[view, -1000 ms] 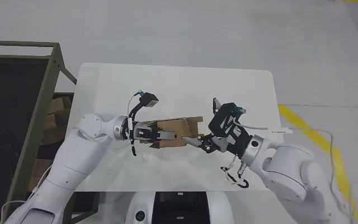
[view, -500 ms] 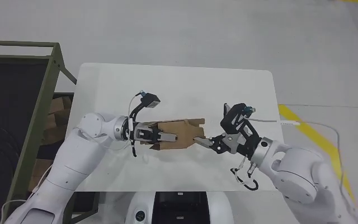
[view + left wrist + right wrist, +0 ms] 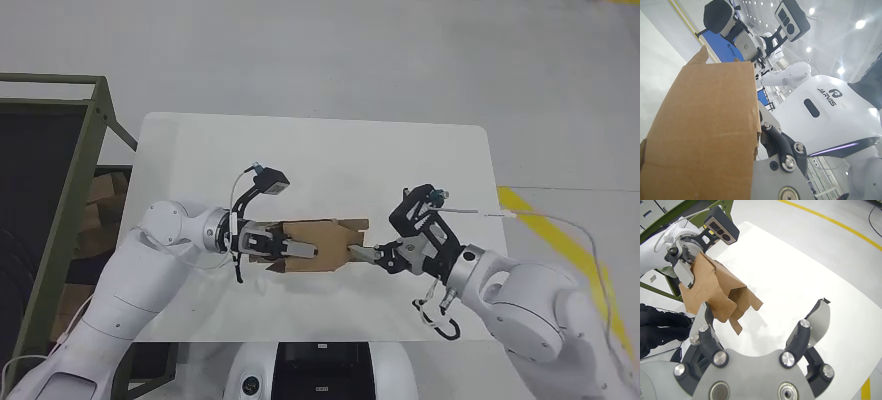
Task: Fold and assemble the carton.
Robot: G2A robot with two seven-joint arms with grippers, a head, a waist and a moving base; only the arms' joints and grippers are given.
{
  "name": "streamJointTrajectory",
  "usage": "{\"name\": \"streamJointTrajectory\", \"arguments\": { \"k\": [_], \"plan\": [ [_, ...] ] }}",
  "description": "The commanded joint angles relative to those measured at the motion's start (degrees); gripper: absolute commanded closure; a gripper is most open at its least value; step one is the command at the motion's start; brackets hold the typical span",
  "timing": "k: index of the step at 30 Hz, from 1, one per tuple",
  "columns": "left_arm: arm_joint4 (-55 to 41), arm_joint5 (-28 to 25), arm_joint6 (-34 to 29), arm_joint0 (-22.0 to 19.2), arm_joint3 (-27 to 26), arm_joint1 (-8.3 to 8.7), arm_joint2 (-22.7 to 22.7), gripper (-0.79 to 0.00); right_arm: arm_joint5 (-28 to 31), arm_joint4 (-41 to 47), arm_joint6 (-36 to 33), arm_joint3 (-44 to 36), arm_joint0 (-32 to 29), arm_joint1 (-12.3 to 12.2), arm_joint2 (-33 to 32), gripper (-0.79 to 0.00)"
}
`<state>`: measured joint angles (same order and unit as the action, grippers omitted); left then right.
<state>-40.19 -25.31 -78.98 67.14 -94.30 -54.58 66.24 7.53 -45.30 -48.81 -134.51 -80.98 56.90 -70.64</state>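
One carton [image 3: 315, 245] is all you're dealing with. In the top view it's between the two arms, over the near-middle of the tabletop [image 3: 400, 160]. Your left pincer [image 3: 298, 246] is clamped on one end, and the right pincer [image 3: 360, 251] sits at the other end by the loose flaps. Off to the side there's a green rack [image 3: 95, 130] with what looks like more brown cardboard [image 3: 105, 205] in it, but I can't make out more than that.

Left wrist view: the carton's [image 3: 706, 123] plain panel is right up close. One finger [image 3: 769, 120] of the left pincer is pressed along its edge, the other is hidden behind the board. It's thin board, so I'd guess it's very light, stiff across the panels and floppy at the creases. Squeeze too hard and you'll dent it.

Right wrist view: your right pincer [image 3: 762, 306] is spread wide, with one finger tucked by the lower flap and the other well apart from the carton [image 3: 721, 289]. The carton is half opened into a tube and held off the tabletop, with nothing inside that I can see. The left pincer [image 3: 690, 283] is pinching the far end. I'd take the flaps near a crease, not out at the tips.
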Motion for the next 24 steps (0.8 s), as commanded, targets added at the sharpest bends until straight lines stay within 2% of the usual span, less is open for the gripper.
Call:
{"name": "streamJointTrajectory", "arguments": {
  "k": [1,24],
  "plan": [
    [-0.1,0.1,-0.1,-0.1,0.0,0.03,-0.1,0.0,0.1,-0.3,-0.5,0.3,0.5,0.1,0.7,-0.785],
    [-0.9,0.5,-0.5,-0.4,-0.1,0.37,-0.8,0.0,1.8,-0.7,-0.1,3.0,5.7,1.2,7.4,-0.785]
  ]
}}
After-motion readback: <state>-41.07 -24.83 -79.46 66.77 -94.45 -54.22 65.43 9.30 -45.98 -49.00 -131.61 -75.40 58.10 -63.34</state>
